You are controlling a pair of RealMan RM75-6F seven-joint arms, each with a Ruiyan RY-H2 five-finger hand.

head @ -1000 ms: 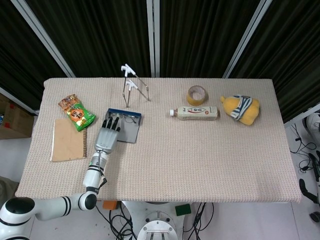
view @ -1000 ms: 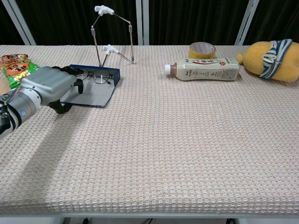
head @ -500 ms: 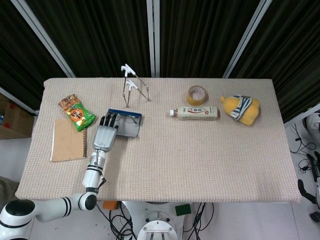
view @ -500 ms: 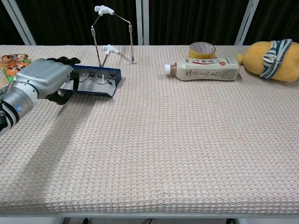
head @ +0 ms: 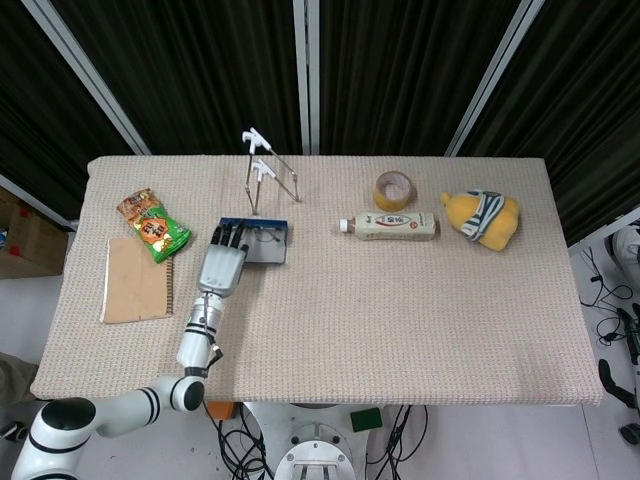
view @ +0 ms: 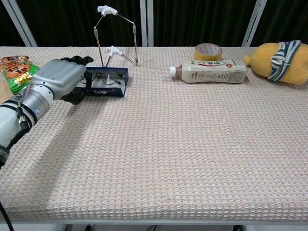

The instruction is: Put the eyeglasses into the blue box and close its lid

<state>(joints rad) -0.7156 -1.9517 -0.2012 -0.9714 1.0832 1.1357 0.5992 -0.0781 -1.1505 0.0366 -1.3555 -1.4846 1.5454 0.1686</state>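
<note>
My left hand (view: 60,79) is on the blue box (view: 107,83), fingers (head: 232,235) laid over its left end and gripping the lid (view: 103,90), which stands raised, roughly on edge. Eyeglasses (view: 103,76) sit inside the box, just behind that lid. Box is near the wire stand (head: 265,178).

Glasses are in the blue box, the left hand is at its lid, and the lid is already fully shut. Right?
Not quite: the lid is only partly raised. The chest view shows the eyeglasses inside the still-open blue box, with the left hand at the lid.
</note>
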